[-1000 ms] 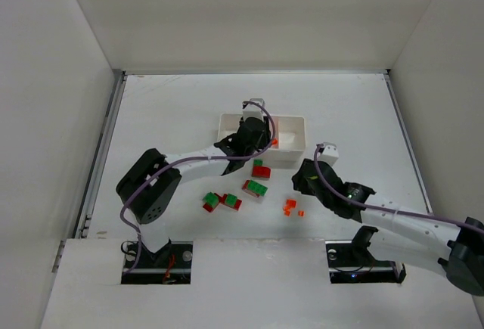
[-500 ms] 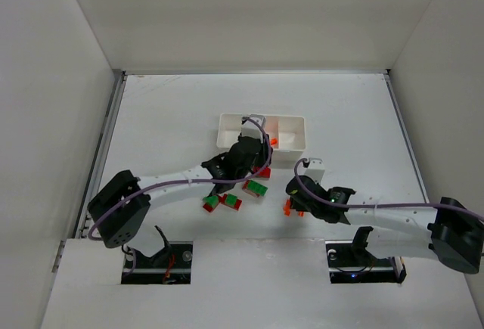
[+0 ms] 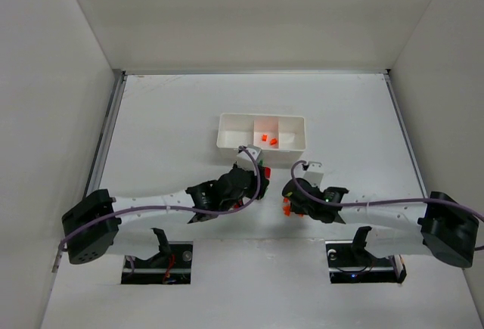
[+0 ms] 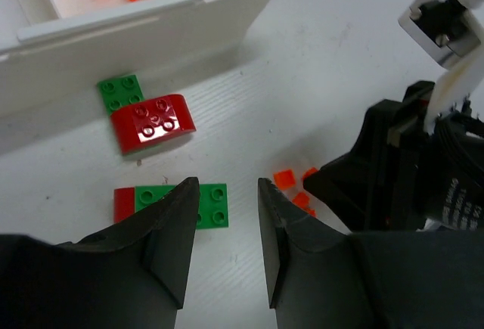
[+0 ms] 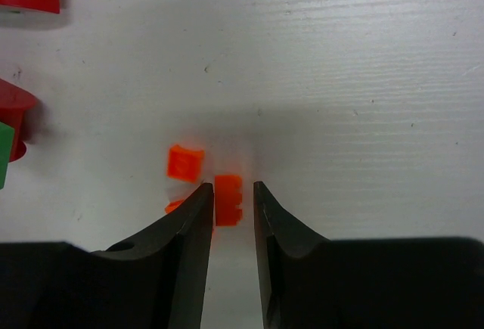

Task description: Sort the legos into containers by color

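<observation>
R tool (image 5: pixel 229 190) straddles orange piece (image 5: pixel 228 200), jaws apart

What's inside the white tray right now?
Two orange pieces lie in the middle compartment of the white tray. The left and right compartments look empty from above. Nothing covers the tray; the left wrist view shows only part.

The white table (image 3: pixel 166 117) carries a white tray (image 3: pixel 242 142), joined green-and-red legos (image 4: pixel 153 121) and several tiny orange pieces (image 5: pixel 185 162).
</observation>
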Robot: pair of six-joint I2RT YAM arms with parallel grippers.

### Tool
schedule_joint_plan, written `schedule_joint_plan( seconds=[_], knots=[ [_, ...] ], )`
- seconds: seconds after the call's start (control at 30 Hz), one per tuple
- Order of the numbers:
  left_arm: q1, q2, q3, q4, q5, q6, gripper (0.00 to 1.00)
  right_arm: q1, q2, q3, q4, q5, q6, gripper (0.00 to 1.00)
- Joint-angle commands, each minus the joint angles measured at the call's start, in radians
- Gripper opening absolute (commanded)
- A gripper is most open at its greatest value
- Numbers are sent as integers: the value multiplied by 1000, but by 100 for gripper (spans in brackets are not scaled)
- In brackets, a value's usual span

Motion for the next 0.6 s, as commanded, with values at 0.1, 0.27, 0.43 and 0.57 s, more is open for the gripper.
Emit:
schedule_joint_plan(
  seconds=[0.1, 0.27, 0.43, 0.57],
  knots=[
    [-63, -69, -65, 25, 18, -18, 35, 6, 36, 43, -7, 9, 18, 33],
    [-118, -72, -93, 39, 17, -19, 36, 5, 64, 63, 3, 22, 12, 29],
    [-177, -37, -86, 59, 15, -18, 38, 1, 64, 65, 24, 25, 3, 17],
    [-212, 28, -60, 89, 2, -14, 42, -26, -34, 55, 0, 72, 3, 15]
  ],
)
